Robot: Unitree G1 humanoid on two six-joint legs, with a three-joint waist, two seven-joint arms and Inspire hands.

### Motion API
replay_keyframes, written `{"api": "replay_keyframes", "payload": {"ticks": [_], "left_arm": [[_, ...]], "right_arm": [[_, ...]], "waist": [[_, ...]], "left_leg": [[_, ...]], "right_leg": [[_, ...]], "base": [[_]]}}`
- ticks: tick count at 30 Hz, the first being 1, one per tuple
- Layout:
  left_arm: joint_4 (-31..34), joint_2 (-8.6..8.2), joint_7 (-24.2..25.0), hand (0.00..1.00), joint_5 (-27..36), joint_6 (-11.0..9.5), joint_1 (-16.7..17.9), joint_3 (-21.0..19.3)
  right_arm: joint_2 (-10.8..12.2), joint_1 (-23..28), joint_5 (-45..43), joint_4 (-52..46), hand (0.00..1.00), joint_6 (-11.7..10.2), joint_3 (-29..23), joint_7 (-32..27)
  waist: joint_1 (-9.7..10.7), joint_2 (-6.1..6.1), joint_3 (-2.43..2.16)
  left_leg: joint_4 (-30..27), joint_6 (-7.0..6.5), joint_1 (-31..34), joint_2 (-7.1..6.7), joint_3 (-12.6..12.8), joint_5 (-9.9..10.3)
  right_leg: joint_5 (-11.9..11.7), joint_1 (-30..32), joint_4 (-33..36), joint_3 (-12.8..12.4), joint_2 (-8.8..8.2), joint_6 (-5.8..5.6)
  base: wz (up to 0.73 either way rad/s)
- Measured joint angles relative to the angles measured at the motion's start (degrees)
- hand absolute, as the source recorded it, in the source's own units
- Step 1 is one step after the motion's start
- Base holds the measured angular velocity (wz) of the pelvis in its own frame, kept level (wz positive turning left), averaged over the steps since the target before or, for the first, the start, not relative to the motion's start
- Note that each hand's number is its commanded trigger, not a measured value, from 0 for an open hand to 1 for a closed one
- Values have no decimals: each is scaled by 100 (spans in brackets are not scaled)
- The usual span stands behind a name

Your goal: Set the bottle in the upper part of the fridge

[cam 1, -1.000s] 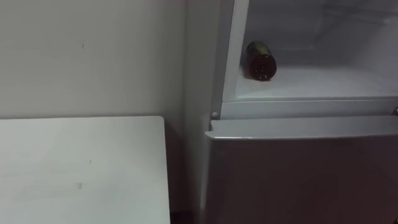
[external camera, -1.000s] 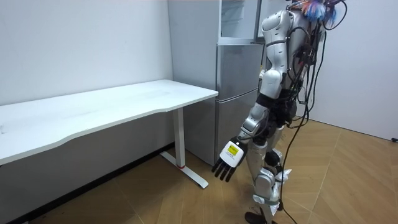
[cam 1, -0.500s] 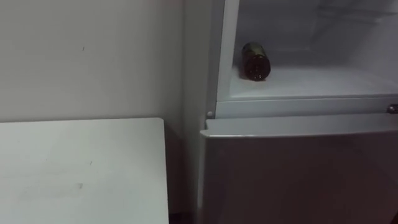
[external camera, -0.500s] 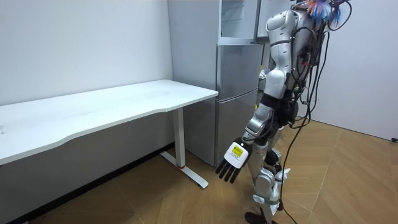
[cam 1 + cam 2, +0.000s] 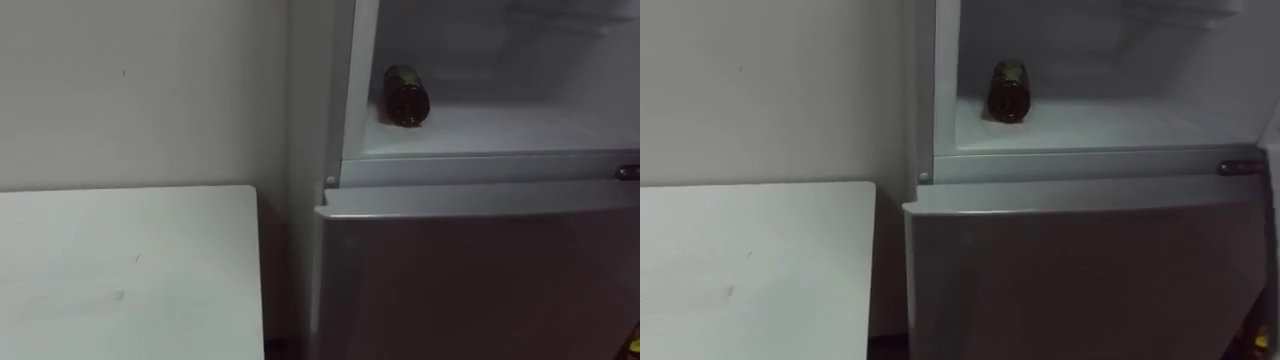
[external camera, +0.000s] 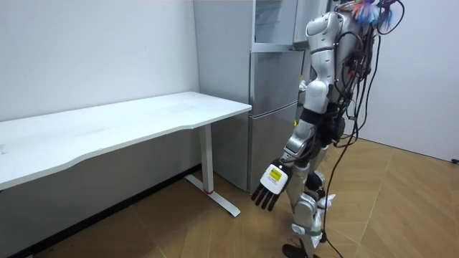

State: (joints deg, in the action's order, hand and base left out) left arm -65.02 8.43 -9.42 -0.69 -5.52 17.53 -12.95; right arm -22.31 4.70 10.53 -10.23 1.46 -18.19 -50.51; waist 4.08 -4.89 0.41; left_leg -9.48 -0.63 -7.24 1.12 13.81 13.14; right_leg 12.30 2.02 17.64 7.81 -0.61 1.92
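Brown bottle (image 5: 405, 96) on its side in the upper fridge (image 5: 480, 166); left hand (image 6: 269, 185) low, arm down, fingers (image 6: 261, 202) straight and spread.

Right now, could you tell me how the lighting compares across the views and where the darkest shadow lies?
Left eye view: dim overall, the white table top palest, the bottle dark on its shelf, deepest shadow in the gap between table and fridge. Right eye view: the same. Room view: bright and even; the left hand hangs well lit.
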Motion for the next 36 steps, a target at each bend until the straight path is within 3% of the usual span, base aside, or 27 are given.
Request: {"api": "replay_keyframes", "payload": {"ticks": [6, 14, 16, 18, 21, 24, 36], "left_arm": [[-160, 40, -10, 0, 74, -3, -208, 319], [-142, 50, -16, 0, 121, -37, -239, 524], [-147, 52, -27, 0, 119, -36, -221, 551], [-148, 81, -44, 0, 111, -35, -200, 658], [-141, 131, -115, 0, 102, -35, -217, 769], [-142, 131, -157, 0, 101, -22, -206, 897], [-144, 151, -290, 0, -29, 112, -180, 979]], "right_arm": [[-2, -1, -931, -126, 0, 0, 266, 428], [-3, -22, -1153, -466, 0, -11, 564, 919], [-3, -100, -1233, -657, 0, -189, 573, 950], [-8, -328, -1337, -949, 0, -652, 577, 978], [-7, -507, -1555, -1135, 0, -997, 691, 1117], [-4, -567, -1586, -1191, 0, -1207, 865, 1440], [46, -575, -1585, -1194, 0, -1291, 1086, 1894]], "waist": [[-289, 5, -4], [-456, 2, -6], [-457, 2, -6], [-450, -1, -6], [-464, -2, -65], [-465, -30, -53], [-620, 155, -15]], "left_leg": [[-27, 3, -7, 14, 15, -1], [-26, 13, -18, 27, -31, -8], [-26, 13, -14, 27, -32, -8], [-27, 13, -39, 43, -58, -8], [-26, 19, -50, 89, -79, -4], [-9, 28, -49, 123, -137, 0], [36, 4, -104, 124, -149, 17]], "right_leg": [[-13, -8, 0, 1, 2, 11], [-17, -133, -91, 29, -14, 16], [-18, -142, -108, 37, -14, 16], [-51, -231, -233, 83, 0, 11], [-157, -330, -453, 99, 64, 17], [-255, -428, -607, 175, 82, 9], [-327, -518, -696, 181, 79, -24]], "base": [[0], [5], [2], [10], [6], [5], [0]]}}
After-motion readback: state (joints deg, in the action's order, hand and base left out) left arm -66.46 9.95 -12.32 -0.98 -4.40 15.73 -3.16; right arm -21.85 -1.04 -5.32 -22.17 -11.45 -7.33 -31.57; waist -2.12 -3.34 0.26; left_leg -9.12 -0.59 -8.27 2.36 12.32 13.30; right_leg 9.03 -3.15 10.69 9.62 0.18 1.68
